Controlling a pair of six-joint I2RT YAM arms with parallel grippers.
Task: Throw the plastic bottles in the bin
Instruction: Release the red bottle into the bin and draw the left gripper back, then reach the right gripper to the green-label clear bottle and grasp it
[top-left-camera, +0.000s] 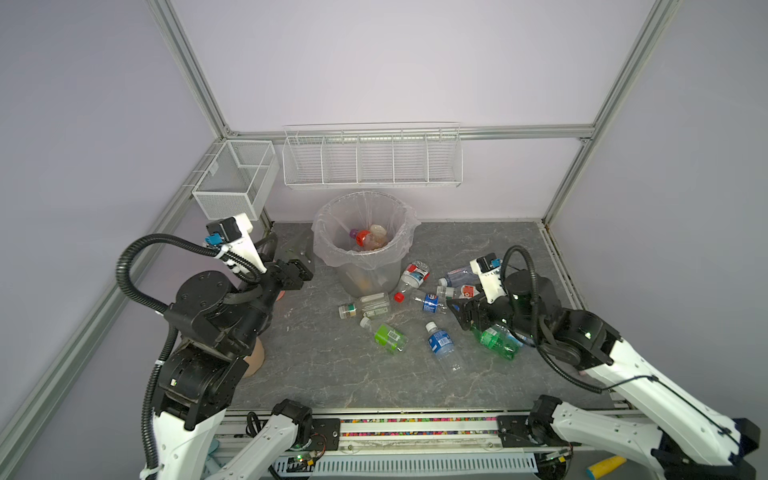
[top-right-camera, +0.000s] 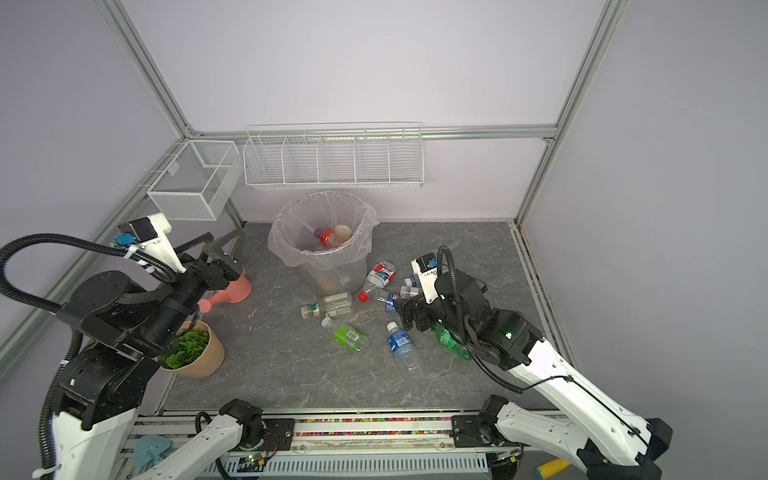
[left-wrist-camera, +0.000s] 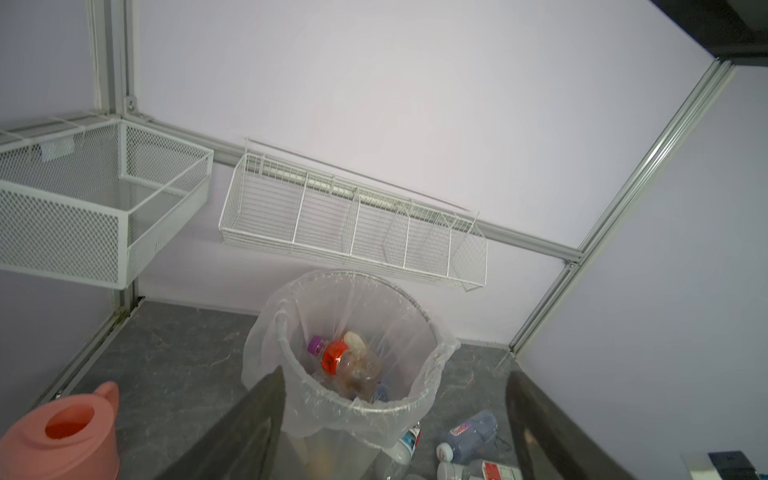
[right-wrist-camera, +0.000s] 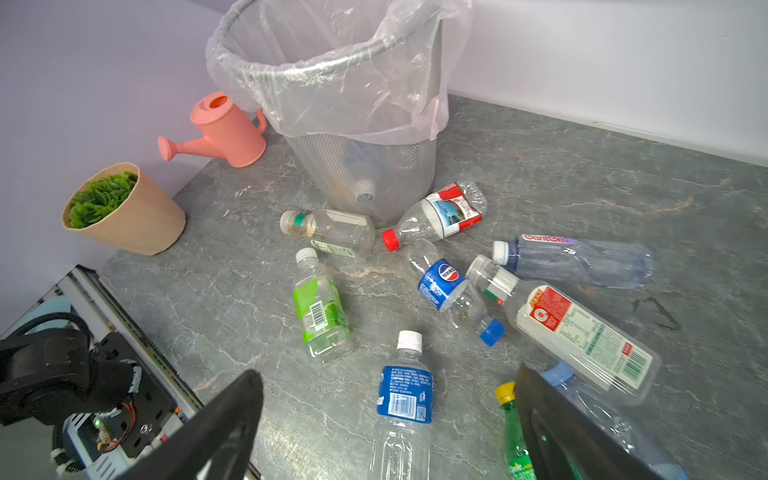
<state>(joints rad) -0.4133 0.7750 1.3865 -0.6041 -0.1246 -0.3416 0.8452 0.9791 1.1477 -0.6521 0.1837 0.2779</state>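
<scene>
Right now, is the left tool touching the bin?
Apart. In a top view the left tool hangs open beside the bin, with a strip of bare grey tabletop showing between it and the bag-lined rim.

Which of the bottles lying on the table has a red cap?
The clear bottle beside the foot of the bin, with a red-and-white picture label. The other loose bottles have white, blue or yellow caps.

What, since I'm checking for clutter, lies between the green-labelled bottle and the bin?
A clear bottle with a white cap lies on its side between the green-labelled bottle and the bin, plain in the right wrist view and both top views.
</scene>
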